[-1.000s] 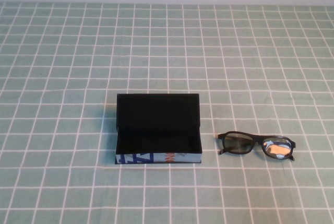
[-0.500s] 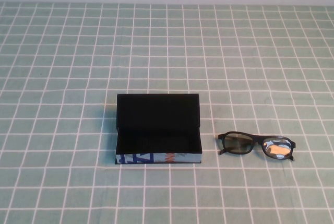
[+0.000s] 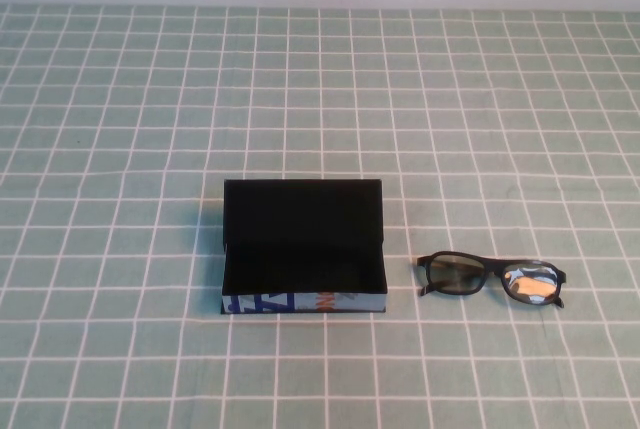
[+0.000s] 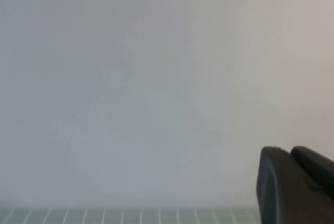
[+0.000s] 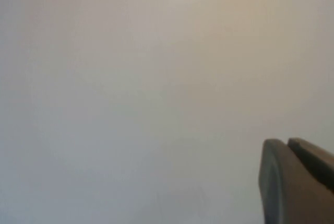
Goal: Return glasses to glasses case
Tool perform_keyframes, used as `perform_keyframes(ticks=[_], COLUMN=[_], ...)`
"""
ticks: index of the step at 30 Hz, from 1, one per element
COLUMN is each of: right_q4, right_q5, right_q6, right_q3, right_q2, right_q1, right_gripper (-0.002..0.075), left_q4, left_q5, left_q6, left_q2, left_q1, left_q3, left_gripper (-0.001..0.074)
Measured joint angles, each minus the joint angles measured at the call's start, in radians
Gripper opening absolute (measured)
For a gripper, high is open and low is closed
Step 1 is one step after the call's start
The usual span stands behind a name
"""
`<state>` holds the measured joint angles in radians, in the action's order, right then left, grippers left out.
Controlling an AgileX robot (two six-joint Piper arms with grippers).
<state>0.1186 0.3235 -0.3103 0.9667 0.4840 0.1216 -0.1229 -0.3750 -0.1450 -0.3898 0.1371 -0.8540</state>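
Observation:
The glasses case (image 3: 303, 249) lies open near the middle of the table, its black lid raised at the back and its blue-and-white front edge toward me. Its black interior is empty. The black glasses (image 3: 490, 279) lie on the cloth just right of the case, apart from it, lenses facing me. Neither arm shows in the high view. My left gripper (image 4: 289, 150) shows only in the left wrist view, shut and empty, raised and facing a pale wall. My right gripper (image 5: 287, 141) shows only in the right wrist view, shut and empty, also facing the wall.
A green tablecloth (image 3: 300, 99) with a white grid covers the whole table up to a pale wall at the back. A strip of it shows in the left wrist view (image 4: 104, 216).

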Motion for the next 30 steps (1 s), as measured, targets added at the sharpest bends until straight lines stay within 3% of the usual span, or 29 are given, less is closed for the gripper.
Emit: perform_keyframes(ticks=[8,21,30], right_q4=[0.022,0.017,-0.017], right_q5=[0.216,0.439,0.668], right_q6=[0.134,0.349,0.534], right_q3=[0.005,0.02,0.167], right_q2=[0.255,0.58,0.9], right_q1=[0.002,0.24,0.278], right_gripper=[-0.0011,-0.0011,-0.0011], left_q4=[-0.009,0.169,0.247], left_q5=[-0.182,-0.398,-0.454], left_q6=[0.033,0.039,0.136], left_q2=[-0.21,-0.483,-0.54], left_q1=[0.0,0.0,0.0], left_q3=[-0.013,-0.013,-0.013], left_gripper=[0.0001,0.0001,0.0001])
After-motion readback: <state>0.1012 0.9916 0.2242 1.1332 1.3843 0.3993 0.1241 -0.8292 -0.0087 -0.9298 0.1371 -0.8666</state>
